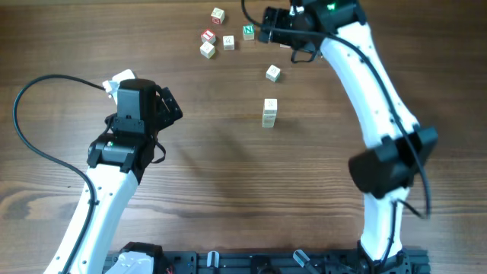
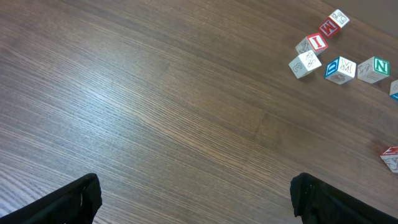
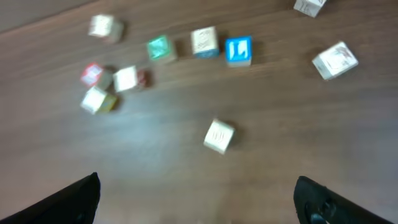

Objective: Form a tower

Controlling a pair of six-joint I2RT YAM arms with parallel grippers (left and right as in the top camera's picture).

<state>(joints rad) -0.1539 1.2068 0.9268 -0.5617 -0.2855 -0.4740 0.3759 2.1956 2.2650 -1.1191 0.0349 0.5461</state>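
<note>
on the brown wooden table (image 1: 190,190), close to the middle, the tower (image 1: 269,113) stands alone, upright and narrow. from above it seems only about two cubes tall, though the exact count is hard to read. i judge the job begun but well short of done, with several cubes yet to go on. the supply lies loose: a scattered cluster of letter cubes (image 1: 221,34) at the far side, and one single cube (image 1: 273,73) between that cluster and the tower, apart from both.

the right gripper (image 1: 268,27) hovers at the far edge, just right of the cluster and well apart from the tower, which lies on its near side. its fingers (image 3: 78,199) stand wide apart with nothing between them, and the cubes below show blurred in its wrist view. the left gripper (image 1: 170,106) sits well to the left of the tower, about level with it. its fingers (image 2: 74,199) are likewise spread and empty over bare wood. neither gripper touches the tower.
</note>
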